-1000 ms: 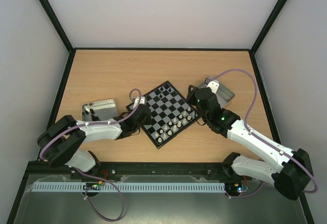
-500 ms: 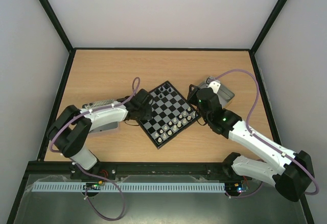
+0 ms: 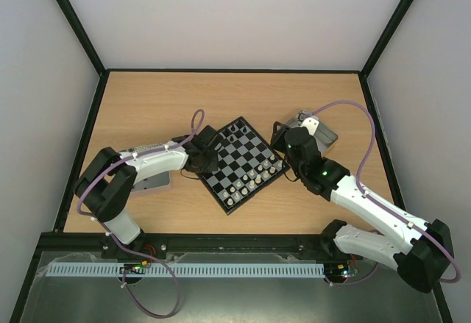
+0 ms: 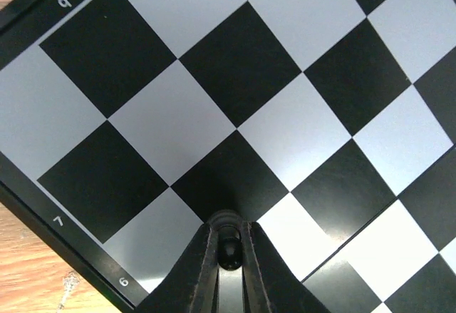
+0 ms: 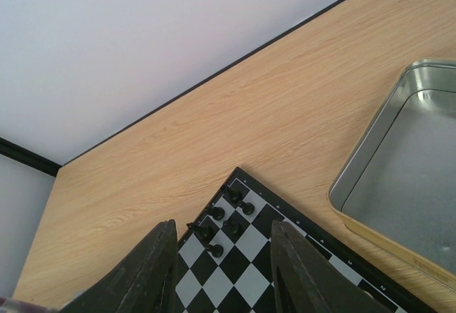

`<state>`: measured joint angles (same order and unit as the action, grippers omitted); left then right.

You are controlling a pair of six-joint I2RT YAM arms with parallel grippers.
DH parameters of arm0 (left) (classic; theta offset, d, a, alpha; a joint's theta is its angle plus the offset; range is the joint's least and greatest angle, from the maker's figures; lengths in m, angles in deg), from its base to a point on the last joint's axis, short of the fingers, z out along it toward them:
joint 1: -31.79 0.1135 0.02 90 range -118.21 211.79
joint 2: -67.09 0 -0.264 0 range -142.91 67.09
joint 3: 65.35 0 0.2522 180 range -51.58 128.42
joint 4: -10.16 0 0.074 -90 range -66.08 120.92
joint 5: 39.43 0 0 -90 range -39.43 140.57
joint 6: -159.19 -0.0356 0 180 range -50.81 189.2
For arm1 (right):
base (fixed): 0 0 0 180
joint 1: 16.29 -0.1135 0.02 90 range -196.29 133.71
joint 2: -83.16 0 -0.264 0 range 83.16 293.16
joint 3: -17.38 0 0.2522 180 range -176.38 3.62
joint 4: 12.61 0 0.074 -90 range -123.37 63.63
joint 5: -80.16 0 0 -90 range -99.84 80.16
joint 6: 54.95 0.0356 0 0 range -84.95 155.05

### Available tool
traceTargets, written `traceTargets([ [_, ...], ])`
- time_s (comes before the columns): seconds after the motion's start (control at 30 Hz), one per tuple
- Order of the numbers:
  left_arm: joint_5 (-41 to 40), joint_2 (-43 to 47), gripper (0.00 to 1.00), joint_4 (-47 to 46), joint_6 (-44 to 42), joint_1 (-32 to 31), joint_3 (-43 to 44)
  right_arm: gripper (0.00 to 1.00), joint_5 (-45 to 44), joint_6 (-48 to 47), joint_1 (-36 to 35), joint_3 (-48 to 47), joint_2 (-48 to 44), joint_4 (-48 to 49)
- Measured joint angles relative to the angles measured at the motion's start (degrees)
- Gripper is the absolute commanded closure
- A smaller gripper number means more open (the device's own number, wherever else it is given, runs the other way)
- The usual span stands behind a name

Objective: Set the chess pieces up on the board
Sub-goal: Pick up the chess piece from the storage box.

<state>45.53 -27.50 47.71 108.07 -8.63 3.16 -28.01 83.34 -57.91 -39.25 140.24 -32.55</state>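
The board [image 3: 234, 154] lies turned like a diamond between the arms. Several black chess pieces [image 3: 237, 126] stand at its far corner, and silvery ones [image 3: 246, 182] line its near right edge. My left gripper [image 3: 204, 155] sits low over the board's left corner. In the left wrist view it [image 4: 229, 231] is shut on a small black chess piece [image 4: 229, 250] just above a dark square of the board [image 4: 178, 113]. My right gripper [image 3: 287, 146] hovers at the board's right corner. Its jaws [image 5: 224, 277] are open and empty, with the black pieces [image 5: 226, 213] beyond them.
A square metal tin [image 3: 156, 182] lies left of the board, mostly hidden under my left arm. A second tin [image 3: 325, 136] sits behind my right gripper, and its rim [image 5: 370, 149] shows in the right wrist view. Black frame rails border the wooden table [image 3: 147, 102].
My left arm has swung further over the left tin, keeping its gripper over the board's left corner. The right arm has barely moved.
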Motion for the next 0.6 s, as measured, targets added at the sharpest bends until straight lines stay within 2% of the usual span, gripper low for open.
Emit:
traceTargets([
  [0.07, -0.33, -0.11, 0.95, 0.37, 0.04, 0.0, 0.42, 0.65, 0.0, 0.0, 0.0, 0.0, 0.0, 0.02],
  [0.33, -1.22, -0.11, 0.95, 0.9, -0.68, 0.0, 1.62, 0.65, -0.04, 0.0, 0.0, 0.0, -0.02, 0.02],
  [0.6, -1.4, -6.05, 0.95, -0.59, -2.97, 0.22, 10.73, 0.65, -0.55, 0.0, 0.0, 0.02, -0.26, -0.04],
])
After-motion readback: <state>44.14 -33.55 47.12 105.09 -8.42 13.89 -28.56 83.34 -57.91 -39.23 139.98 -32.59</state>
